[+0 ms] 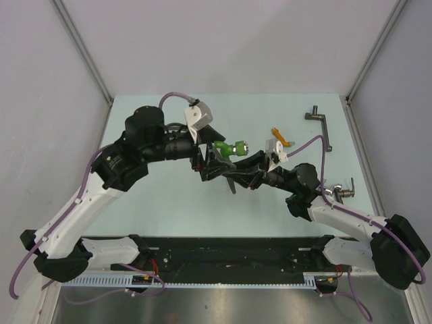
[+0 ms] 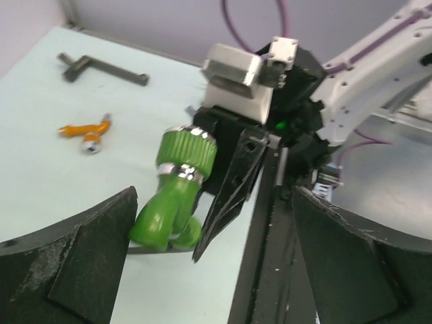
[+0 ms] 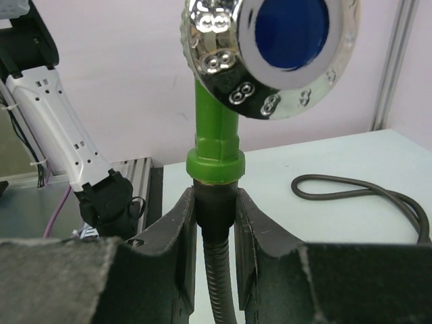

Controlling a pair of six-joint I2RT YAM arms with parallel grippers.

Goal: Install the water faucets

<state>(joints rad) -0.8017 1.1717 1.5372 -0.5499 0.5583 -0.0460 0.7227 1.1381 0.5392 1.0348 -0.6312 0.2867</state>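
The green faucet is held up at mid-table; its chrome head with a blue centre fills the top of the right wrist view. My right gripper is shut on the black hose collar just beneath the faucet's green nut. It also shows in the left wrist view, between my wide-open, empty left gripper fingers, nearer the left one. In the top view, the left gripper meets the right gripper. The orange faucet lies on the table to the right.
A grey T-shaped metal pipe lies at the back right. Another grey metal fitting lies beside the right arm. A loop of black hose lies on the table. The two arms crowd the table's centre.
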